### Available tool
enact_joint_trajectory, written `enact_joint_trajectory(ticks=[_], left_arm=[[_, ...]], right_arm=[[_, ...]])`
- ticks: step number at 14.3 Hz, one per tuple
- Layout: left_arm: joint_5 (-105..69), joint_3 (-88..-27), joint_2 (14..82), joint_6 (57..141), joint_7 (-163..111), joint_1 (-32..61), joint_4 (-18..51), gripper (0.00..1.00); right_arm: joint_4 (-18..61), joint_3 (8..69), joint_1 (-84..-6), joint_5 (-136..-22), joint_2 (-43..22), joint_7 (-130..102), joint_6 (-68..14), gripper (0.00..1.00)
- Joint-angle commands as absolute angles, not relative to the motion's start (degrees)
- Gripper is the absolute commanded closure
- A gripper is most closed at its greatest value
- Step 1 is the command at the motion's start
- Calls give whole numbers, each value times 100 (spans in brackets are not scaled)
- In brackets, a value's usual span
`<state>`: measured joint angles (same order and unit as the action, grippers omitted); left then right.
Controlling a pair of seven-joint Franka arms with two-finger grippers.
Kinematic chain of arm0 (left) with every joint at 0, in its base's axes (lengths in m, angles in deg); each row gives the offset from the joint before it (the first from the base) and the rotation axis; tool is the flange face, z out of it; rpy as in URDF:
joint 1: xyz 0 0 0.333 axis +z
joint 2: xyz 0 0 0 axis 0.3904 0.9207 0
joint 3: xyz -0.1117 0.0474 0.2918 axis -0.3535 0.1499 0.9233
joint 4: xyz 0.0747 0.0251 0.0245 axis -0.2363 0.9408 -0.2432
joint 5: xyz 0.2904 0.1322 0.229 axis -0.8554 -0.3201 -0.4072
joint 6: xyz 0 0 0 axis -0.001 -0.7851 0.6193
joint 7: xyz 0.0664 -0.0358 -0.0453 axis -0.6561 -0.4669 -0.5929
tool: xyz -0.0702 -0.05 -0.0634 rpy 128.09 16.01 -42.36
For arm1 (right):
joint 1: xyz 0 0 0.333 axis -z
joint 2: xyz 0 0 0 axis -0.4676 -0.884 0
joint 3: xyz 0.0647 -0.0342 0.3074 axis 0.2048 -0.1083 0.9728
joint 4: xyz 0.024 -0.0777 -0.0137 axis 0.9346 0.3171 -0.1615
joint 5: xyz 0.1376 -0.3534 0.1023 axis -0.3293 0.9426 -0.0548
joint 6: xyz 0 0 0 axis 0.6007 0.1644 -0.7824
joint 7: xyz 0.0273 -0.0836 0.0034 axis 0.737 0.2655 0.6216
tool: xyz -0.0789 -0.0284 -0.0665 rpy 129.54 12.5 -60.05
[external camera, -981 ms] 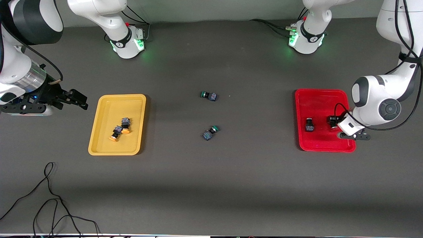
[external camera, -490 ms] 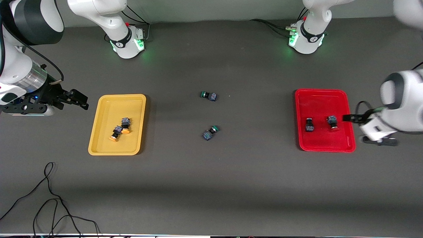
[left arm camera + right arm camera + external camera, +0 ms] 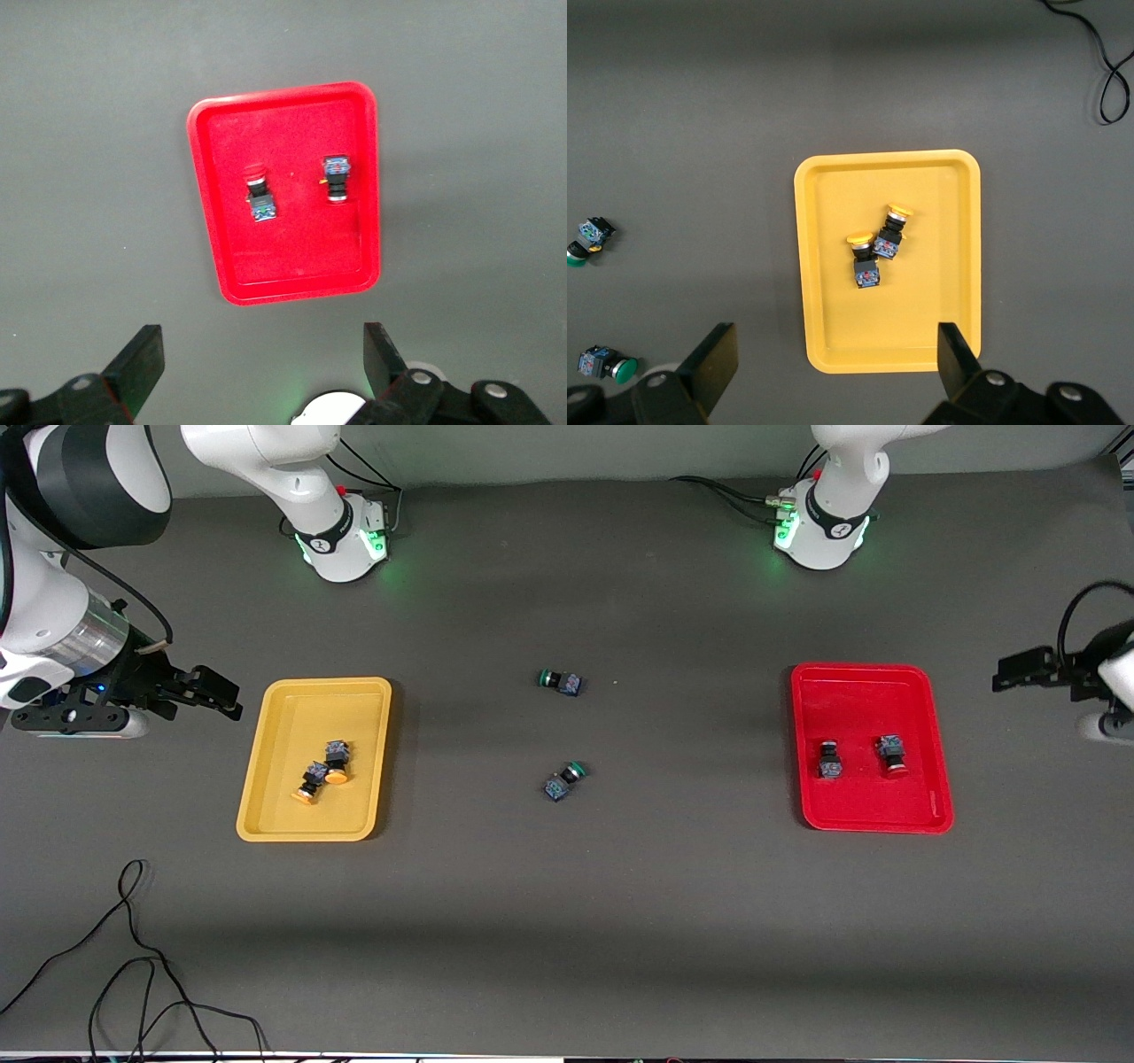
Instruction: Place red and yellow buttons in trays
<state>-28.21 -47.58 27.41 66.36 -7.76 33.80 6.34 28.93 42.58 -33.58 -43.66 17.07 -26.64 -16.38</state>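
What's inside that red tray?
Two buttons with red caps lie apart in the red tray, both lying on their sides. Nothing covers them; the rest of the floor shows bare.

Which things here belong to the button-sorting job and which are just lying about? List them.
Job:
- yellow tray, holding two yellow buttons
- red tray, holding two red buttons
- left claw, open, toward the left arm's end of the table
- right claw, open, beside the yellow tray

Lying about:
- two green buttons on the table between the trays
- black cable
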Motion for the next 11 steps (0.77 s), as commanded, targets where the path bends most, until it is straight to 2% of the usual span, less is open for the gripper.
enact_joint_trajectory(ticks=[1,5,11], left_arm=[[-2787,-4634,2583,6622,-791,2906,690,0],[-2761,-4063,2574,6701,-975,2167,690,0],[-2646,-4097,2575,6842,-1565,2148,681,0]], right_arm=[[2756,4206,-3359,-4527,1753,-2500,-1602,0],[2440,4189,-3359,-4518,1753,-2491,-1287,0],[2351,4206,-3306,-4510,1683,-2526,-1250,0]])
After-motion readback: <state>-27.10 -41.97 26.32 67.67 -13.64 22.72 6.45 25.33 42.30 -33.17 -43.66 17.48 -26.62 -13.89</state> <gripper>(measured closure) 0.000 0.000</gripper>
